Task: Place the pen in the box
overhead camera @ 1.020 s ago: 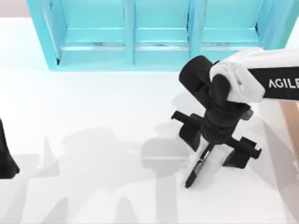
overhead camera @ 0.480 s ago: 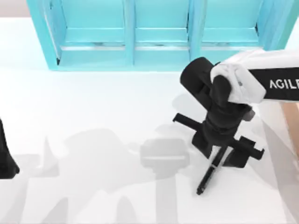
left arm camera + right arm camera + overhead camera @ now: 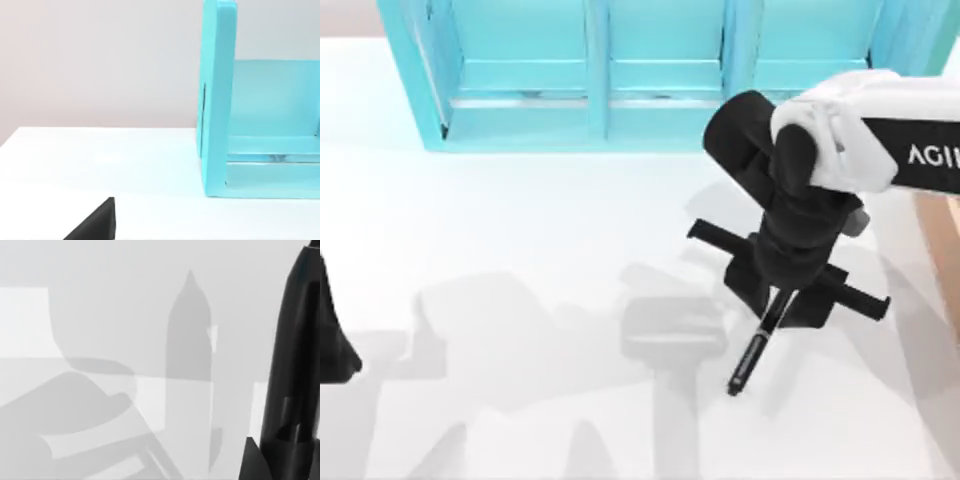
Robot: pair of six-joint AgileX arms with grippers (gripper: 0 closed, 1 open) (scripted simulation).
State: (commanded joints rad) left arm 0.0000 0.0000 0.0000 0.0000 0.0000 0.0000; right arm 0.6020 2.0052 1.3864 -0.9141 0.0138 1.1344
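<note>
Right gripper, fingers closed on the pen, holds it above the table right of centre (box at right edge). Carry level; release only over the box.

Legible text: one partial marking, white letters on the right arm.

Top view: the letters "AGI", cut off by the picture's edge, are printed in white on the black band of the right arm's forearm link; this lettering sits above and to the right of the right end effector, further up the arm. No other text, label, number or sign can be read: none on the pen held in that end effector, none on the turquoise shelf unit, none on the table. The left wrist and right wrist views carry no readable marking.
</note>
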